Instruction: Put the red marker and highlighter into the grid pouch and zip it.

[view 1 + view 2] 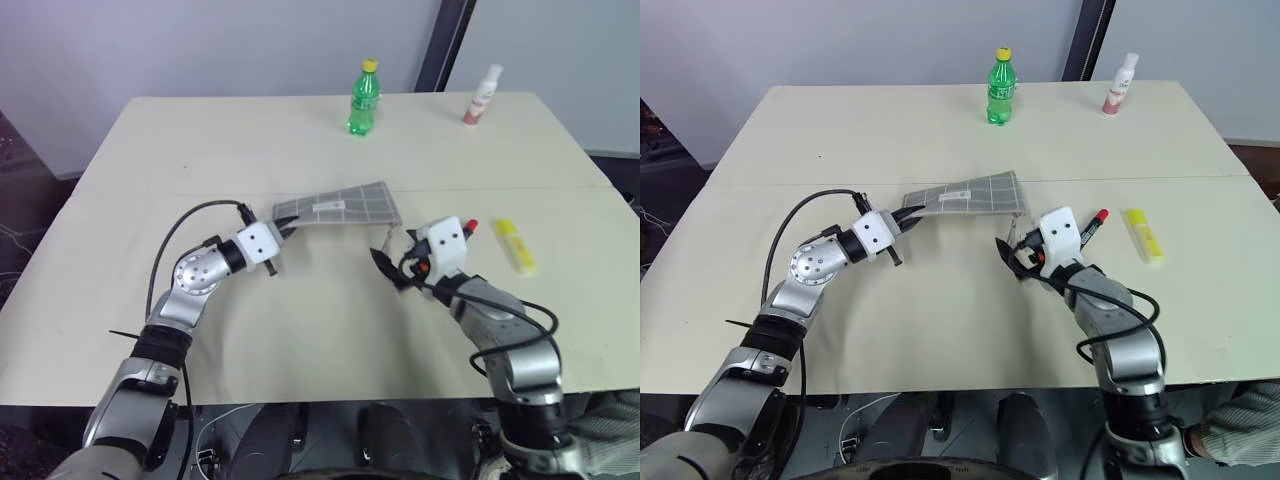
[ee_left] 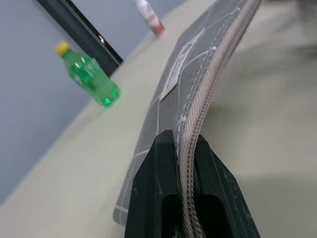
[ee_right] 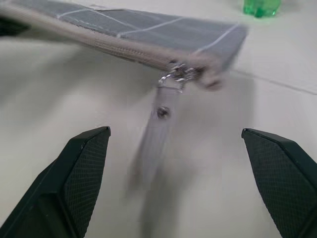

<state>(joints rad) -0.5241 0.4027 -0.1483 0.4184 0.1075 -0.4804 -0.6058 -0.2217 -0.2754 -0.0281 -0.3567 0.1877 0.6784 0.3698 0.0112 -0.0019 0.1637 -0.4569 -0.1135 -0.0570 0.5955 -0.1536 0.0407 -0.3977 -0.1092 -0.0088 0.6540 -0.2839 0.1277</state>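
Nearest the robot, the right claw (image 3: 176,188) stands wide, its two black fingers (image 3: 81,173) far apart with nothing between them. Just ahead of it hangs the zipper pull (image 3: 163,111), dangling from the slider at the corner of the grid pouch (image 1: 340,206); the fingers do not touch it.

At about 9 o'clock from the right claw, the left claw (image 1: 288,226) is pinched narrow on the pouch's zipper edge, at the end opposite the pull. In the left wrist view its two black fingers (image 2: 153,193) sit on either side of the closed zipper teeth, with the grey fabric and its small white label (image 2: 181,69) running away from them. The pouch is held up off the bench (image 1: 150,180) at that end and stretches toward 3 o'clock, its far corner with the zipper pull ending near the right claw.

Just behind the right claw's white housing, at about 2 o'clock from it, the red marker (image 1: 1092,226) lies on the bench, partly hidden by the housing. The highlighter (image 1: 515,245) lies further toward 3 o'clock, apart from the marker, flat on the bench. Both are outside the pouch.

Toward the far edge at 12 o'clock a green bottle (image 1: 364,97) with a yellow cap stands upright, and at about 1 o'clock a small white and pink bottle (image 1: 482,95) stands near the far right corner.
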